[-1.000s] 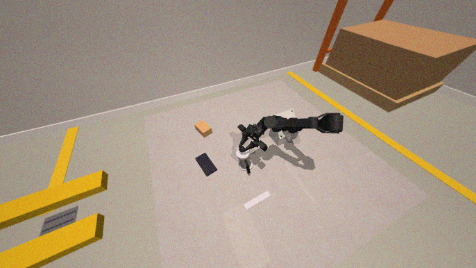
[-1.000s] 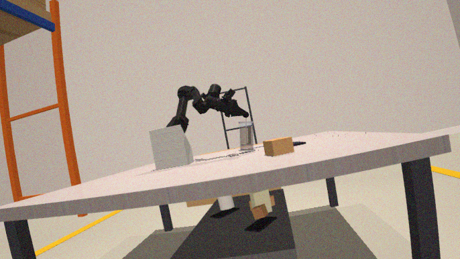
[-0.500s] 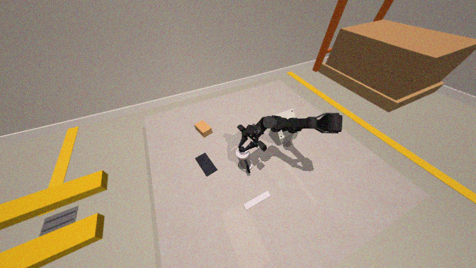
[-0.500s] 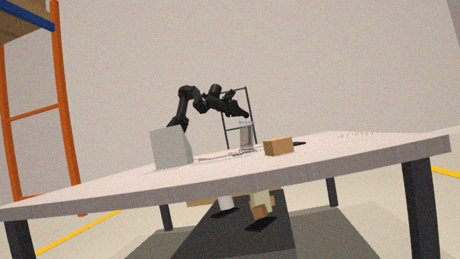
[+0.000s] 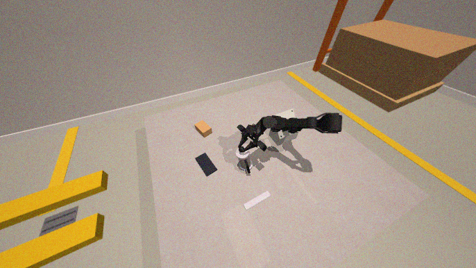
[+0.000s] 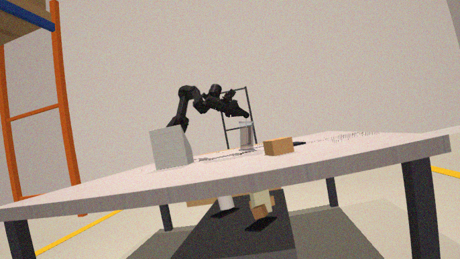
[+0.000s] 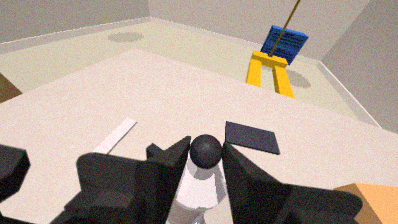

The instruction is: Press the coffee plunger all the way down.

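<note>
The coffee press (image 5: 244,163) (image 6: 246,135) (image 7: 196,192) stands upright on the table, a clear cylinder with a pale lid and a dark side handle. Its round black plunger knob (image 7: 205,151) sits between my fingertips, a short way above the lid. My gripper (image 5: 241,149) (image 6: 247,115) (image 7: 206,143) comes in slanting from above and is shut on the knob, one finger against each side. The plunger's rod is mostly hidden behind the knob in the wrist view, and the fingers hide the knob in the top and exterior views.
An orange block (image 5: 203,128) (image 6: 278,146) (image 7: 375,202) and a dark flat slab (image 5: 206,164) (image 7: 251,137) lie beside the press. A white bar (image 5: 257,200) (image 7: 116,136) lies on its other side. A large pale block (image 6: 171,147) stands near the arm's base.
</note>
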Controlling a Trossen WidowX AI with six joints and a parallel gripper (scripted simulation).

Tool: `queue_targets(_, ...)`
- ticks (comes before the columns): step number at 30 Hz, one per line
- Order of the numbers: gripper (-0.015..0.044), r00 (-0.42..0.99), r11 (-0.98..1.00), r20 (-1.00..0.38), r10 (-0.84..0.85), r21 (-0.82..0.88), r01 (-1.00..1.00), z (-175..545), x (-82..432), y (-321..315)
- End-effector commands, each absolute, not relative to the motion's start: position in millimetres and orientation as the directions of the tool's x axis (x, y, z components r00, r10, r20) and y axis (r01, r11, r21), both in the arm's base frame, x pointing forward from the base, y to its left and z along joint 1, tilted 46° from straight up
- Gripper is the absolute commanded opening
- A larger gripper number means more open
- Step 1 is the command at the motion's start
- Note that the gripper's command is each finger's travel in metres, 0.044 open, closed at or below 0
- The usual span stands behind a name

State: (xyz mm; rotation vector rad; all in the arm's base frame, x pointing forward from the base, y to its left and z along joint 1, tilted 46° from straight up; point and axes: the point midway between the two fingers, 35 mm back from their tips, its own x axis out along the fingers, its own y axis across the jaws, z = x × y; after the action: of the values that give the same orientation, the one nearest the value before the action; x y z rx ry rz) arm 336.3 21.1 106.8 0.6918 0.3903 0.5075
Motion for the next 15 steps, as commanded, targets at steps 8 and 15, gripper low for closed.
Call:
queue_targets(8,0.0361,0.809,0.658,-0.174,0.561,0.687,-0.308,106.2,336.1,21.2)
queue_targets(15,0.0440,0.815,0.661,-0.173,0.554,0.685,-0.304,107.3,336.7,18.7)
